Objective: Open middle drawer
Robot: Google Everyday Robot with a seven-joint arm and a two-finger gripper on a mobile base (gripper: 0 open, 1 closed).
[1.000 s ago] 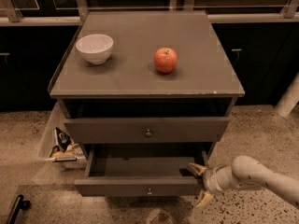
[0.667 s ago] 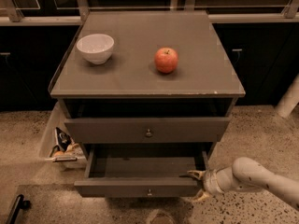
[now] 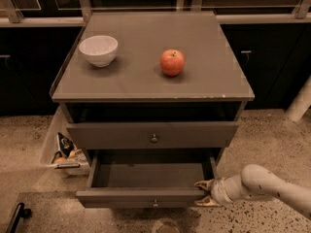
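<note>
The wide grey wooden middle drawer (image 3: 146, 176) with a small round metal knob stands pulled out toward the near side, plain inside showing; the pale two-finger gripper (image 3: 201, 193) sits at its front's right end; jaws moderately spread, straddling that corner.

No legible text, label, brand, number or sign anywhere in view: none on the desk (image 3: 146, 84), the white bowl (image 3: 98, 50), the apple (image 3: 172, 62) or the grey drawer fronts. Markings on the packets (image 3: 64, 152) low at the desk's left side too small to read. Pale hand (image 3: 206, 193) at the right front corner of the pulled-out middle drawer (image 3: 121, 197), likewise bare of lettering.
</note>
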